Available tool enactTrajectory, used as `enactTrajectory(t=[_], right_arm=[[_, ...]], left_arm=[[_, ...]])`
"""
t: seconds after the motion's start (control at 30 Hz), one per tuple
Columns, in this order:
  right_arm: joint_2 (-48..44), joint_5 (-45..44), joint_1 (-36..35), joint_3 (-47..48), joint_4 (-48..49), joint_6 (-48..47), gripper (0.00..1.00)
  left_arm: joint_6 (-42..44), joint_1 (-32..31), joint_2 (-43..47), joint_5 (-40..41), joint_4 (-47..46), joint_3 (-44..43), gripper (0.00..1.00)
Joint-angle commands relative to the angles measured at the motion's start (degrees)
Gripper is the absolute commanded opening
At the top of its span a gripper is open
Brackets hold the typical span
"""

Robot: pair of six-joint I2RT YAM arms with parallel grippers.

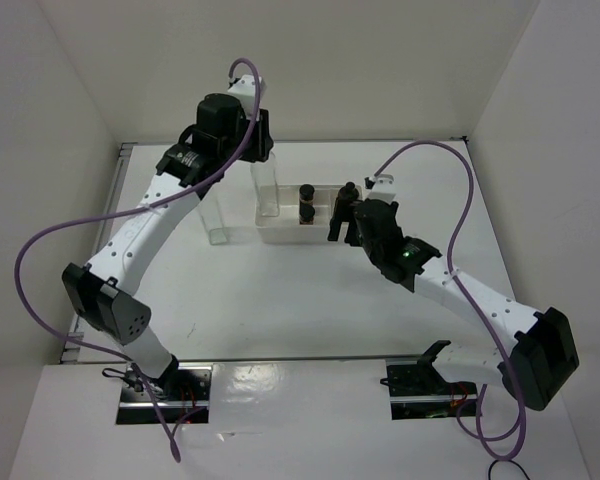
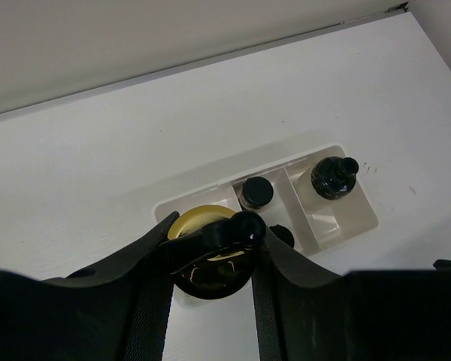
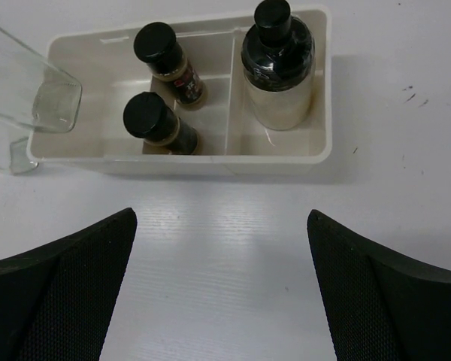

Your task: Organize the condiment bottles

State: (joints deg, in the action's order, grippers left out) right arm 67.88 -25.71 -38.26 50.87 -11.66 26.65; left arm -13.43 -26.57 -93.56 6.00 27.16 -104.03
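Left gripper [image 2: 210, 248]: pinching the gold pourer top of the held glass bottle [image 1: 266, 195] over the left compartment of the tray [image 3: 210, 164], toward the far edge of the counter [image 1: 280, 300].
Right gripper [image 3: 222, 222]: hovering before the tray, fingers spread wide, gripping nothing.
Doing it well: keeping the bottle upright and lowering it clear of the spice jars [image 3: 146, 116] before releasing.
Right wrist view: showing the bottle's base at the tray's left end, though not whether it is seated; whitish jar [image 3: 279, 83] sitting in the right compartment.
Top view: showing the second glass bottle [image 1: 218, 215] standing on the counter just left of the tray.
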Motion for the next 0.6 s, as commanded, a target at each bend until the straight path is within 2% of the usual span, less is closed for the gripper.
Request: enactTrajectory(t=[0.0, 0.57], right_arm=[[-2.74, 0.31, 0.56, -1.04, 1.55, 1.91, 0.98], [-2.75, 4.62, 5.03, -2.18, 2.17, 3.05, 0.98]], left_arm=[[1.04, -0.24, -2.06, 1.47, -7.38, -4.95, 0.0], [-0.1, -0.24, -11.55, 4.11, -9.05, -9.7, 0.0]])
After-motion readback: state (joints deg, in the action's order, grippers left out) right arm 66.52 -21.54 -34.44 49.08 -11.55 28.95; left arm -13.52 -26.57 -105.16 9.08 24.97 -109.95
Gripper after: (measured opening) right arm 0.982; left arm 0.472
